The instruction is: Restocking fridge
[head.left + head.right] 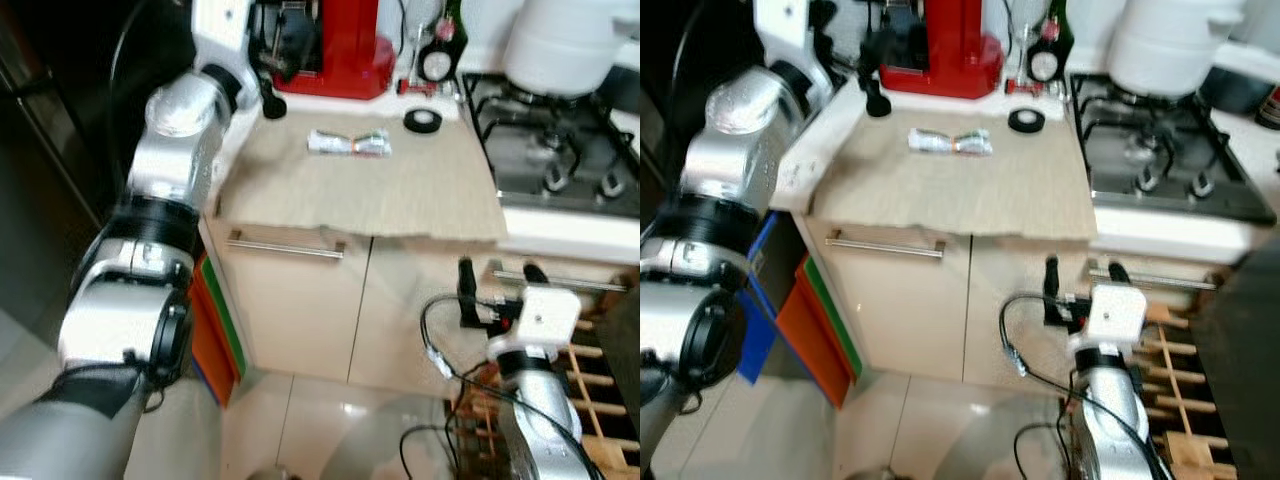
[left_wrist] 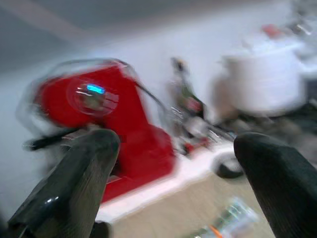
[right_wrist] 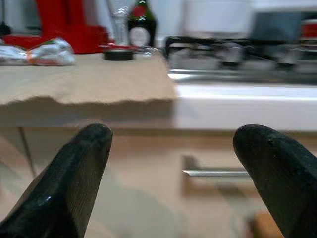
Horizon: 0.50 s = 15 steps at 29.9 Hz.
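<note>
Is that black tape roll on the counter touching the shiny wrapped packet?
Apart. In the left eye view, the black tape roll sits near the counter's back edge, and bare brown cardboard shows between it and the wrapped packet.

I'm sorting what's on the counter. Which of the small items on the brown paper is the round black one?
The roll of black tape, near the paper's back edge by the stove. The other item, a crinkled silvery packet, lies flat and elongated.
</note>
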### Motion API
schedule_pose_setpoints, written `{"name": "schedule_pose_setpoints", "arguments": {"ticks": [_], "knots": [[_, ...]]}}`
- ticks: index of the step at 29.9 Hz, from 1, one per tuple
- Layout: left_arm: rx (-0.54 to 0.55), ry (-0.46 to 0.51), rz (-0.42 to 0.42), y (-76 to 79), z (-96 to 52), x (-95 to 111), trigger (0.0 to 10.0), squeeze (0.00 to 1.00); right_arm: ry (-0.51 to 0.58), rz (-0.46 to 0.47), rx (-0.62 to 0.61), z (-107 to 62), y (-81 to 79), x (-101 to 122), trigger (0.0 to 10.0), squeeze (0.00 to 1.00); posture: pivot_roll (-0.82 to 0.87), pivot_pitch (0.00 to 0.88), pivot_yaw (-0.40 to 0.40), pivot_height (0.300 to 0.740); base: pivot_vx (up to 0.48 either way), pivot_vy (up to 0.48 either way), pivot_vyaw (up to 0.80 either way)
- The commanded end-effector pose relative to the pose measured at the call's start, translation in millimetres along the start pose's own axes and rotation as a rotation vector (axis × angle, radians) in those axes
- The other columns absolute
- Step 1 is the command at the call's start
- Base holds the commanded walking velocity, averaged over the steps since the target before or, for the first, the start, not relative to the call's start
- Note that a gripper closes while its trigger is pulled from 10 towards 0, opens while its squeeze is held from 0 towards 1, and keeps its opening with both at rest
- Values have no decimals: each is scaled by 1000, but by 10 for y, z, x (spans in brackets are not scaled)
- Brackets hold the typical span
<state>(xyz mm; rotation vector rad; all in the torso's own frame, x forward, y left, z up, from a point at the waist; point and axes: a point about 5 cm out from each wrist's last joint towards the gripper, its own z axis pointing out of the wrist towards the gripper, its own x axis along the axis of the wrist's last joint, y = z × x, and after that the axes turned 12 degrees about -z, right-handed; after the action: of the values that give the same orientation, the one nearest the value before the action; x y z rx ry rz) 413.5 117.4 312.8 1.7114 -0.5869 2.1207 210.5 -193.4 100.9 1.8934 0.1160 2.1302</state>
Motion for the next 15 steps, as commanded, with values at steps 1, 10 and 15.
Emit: {"name": "schedule_pose_setpoints", "arguments": {"ticks": [1,10,15], "knots": [[-43,-43,33,32,29,-22,10000,0,6,-6,-28,-36,54,55,10000,0,-199,108,68,740,0,0,0],[-104,-178,89,3,82,-7,10000,0,-81,-32,-76,-560,198,139,10000,0,-317,199,81,740,0,0,0],[-73,-178,137,-49,88,97,10000,0,-97,-39,-85,-699,264,220,10000,0,-348,219,80,740,0,0,0]]}}
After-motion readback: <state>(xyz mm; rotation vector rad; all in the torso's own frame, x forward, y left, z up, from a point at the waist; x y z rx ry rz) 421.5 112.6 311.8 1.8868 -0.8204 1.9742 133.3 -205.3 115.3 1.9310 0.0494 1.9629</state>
